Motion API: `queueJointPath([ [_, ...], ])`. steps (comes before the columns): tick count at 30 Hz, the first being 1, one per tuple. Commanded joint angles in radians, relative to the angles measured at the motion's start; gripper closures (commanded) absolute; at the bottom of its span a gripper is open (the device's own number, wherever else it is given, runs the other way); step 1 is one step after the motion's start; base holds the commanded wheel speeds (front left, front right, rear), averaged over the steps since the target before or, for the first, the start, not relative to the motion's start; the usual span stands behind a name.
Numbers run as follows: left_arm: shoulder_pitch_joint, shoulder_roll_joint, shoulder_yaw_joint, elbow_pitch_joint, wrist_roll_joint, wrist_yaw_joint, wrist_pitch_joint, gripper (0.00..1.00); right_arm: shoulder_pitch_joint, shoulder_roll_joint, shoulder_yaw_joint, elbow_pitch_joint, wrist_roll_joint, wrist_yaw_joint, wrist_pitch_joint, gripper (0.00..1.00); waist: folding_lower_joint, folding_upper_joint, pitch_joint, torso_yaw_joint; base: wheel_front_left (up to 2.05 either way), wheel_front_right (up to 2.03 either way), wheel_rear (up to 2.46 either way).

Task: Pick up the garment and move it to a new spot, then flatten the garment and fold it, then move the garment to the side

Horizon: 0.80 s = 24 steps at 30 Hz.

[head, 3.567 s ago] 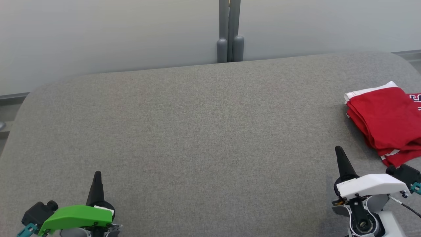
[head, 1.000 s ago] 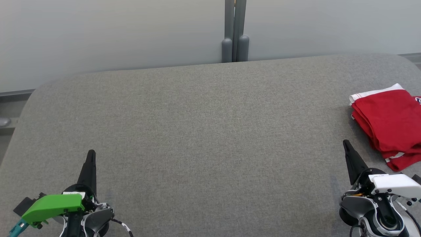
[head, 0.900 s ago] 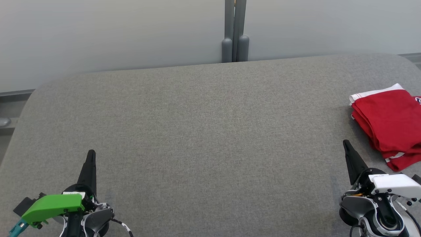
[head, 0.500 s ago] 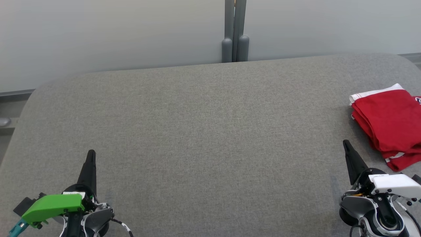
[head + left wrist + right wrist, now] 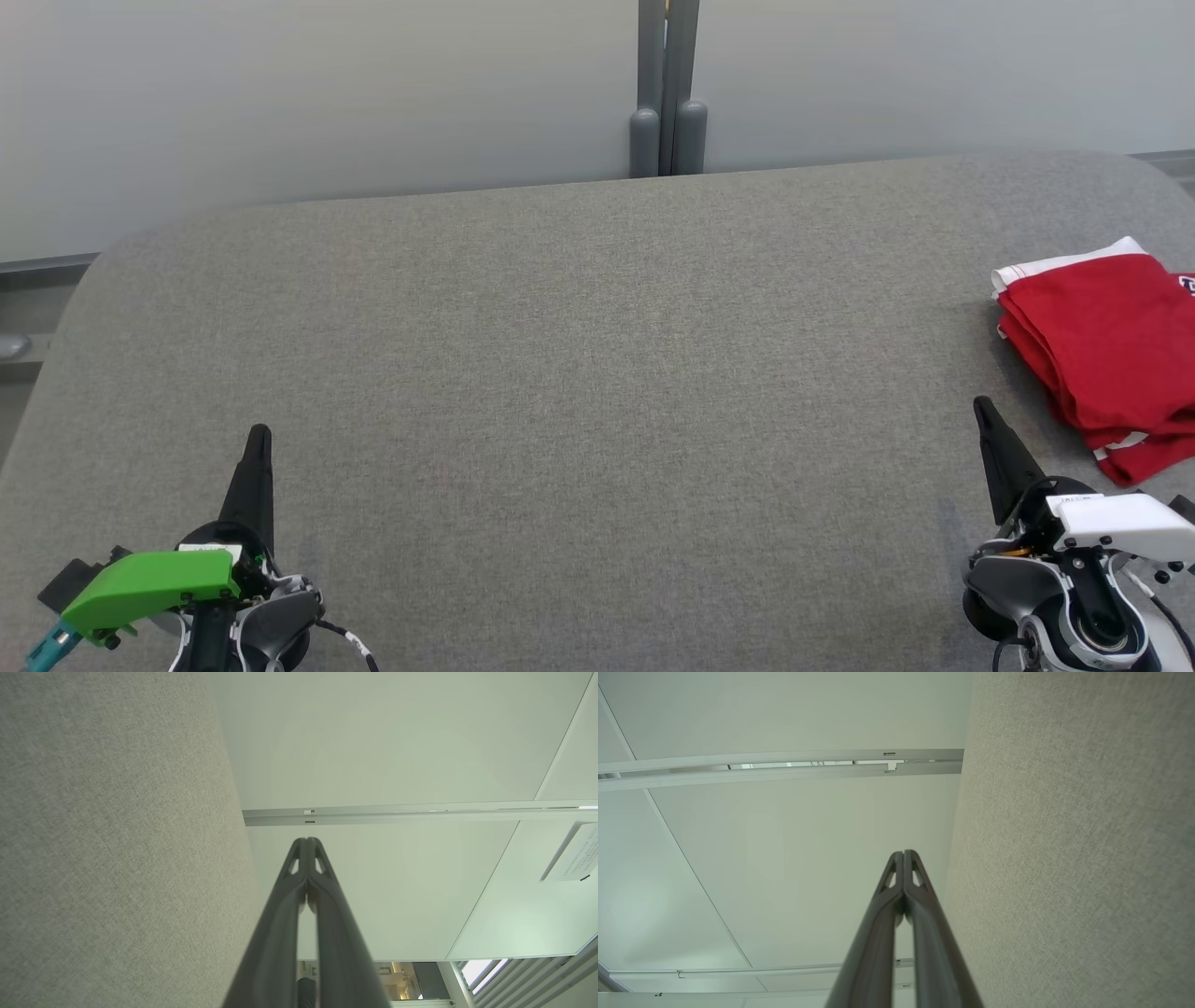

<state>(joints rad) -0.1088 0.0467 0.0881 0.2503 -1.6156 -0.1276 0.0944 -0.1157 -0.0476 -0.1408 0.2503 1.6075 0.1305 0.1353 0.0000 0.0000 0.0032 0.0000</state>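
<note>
Head view: no recent motion; left gripper (image 5: 259, 435), right gripper (image 5: 980, 405) closed, empty; garment (image 5: 1100, 347) folded aside; task likely complete.

The red garment (image 5: 1106, 345) with white trim lies folded in a stack at the right edge of the grey bench (image 5: 579, 373).

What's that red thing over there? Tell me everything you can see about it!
It is a red garment of soft-looking cloth, folded into a stack so its layered edges show along the near-left side. A white band runs along its far edge, a thin white stripe peeks out near its lowest corner, and a bit of print shows where the picture cuts it off. It lies flat on the right side of the grey fabric surface. The right hand is shut and close by, not touching it.
</note>
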Motion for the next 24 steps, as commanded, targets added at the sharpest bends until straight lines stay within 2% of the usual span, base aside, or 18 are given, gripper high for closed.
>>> queueJointPath([
  [1, -0.01, 0.007, 0.002, -0.003, 0.0, -0.007, 0.001, 1.0, 0.01, -0.005, -0.002, -0.006, 0.004, 0.0, 0.004, 1.0, 0.0, 0.0, 0.0, 0.0, 0.0, 0.0, 0.0],
  [24, -0.01, 0.007, 0.002, -0.003, 0.0, -0.007, 0.0, 1.0, 0.009, -0.005, -0.001, -0.006, 0.004, 0.0, 0.004, 1.0, 0.0, 0.0, 0.0, 0.0, 0.0, 0.0, 0.0],
])
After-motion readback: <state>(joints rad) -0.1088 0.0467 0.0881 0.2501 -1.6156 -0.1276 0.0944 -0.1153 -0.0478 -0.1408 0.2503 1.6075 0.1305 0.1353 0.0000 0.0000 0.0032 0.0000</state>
